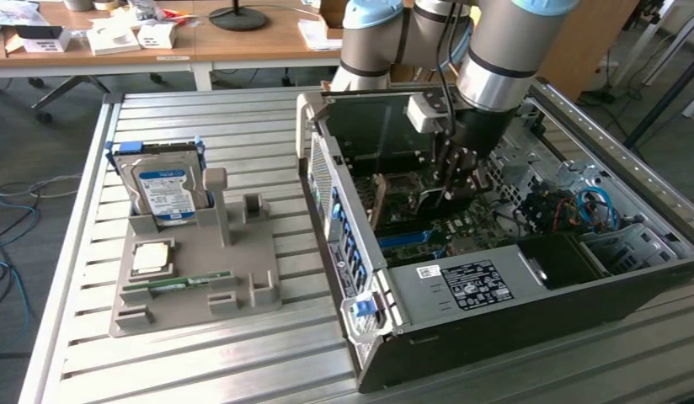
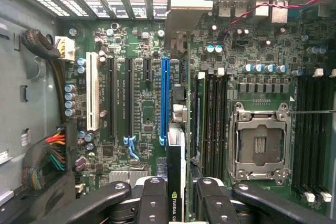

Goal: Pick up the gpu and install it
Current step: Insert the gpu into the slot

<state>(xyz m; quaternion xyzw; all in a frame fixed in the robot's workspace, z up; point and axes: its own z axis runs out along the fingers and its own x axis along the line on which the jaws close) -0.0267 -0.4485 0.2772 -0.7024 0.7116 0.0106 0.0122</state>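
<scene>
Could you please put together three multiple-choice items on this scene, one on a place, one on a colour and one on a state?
1. Where does the hard drive stand?
A. in the grey fixture beside the computer case
B. inside the case
C. on top of the case

2. What colour is the memory stick lying in the fixture?
A. red
B. green
C. white

3. What is the gripper doing?
A. hanging open over the fixture
B. gripping the hard drive
C. holding the gpu inside the case

Answers: 1 A, it stands upright in the fixture, on the exterior view's left of the case; 2 B, its board is green; 3 C, the wrist view has the dark card clamped between the fingers above the motherboard.
</scene>
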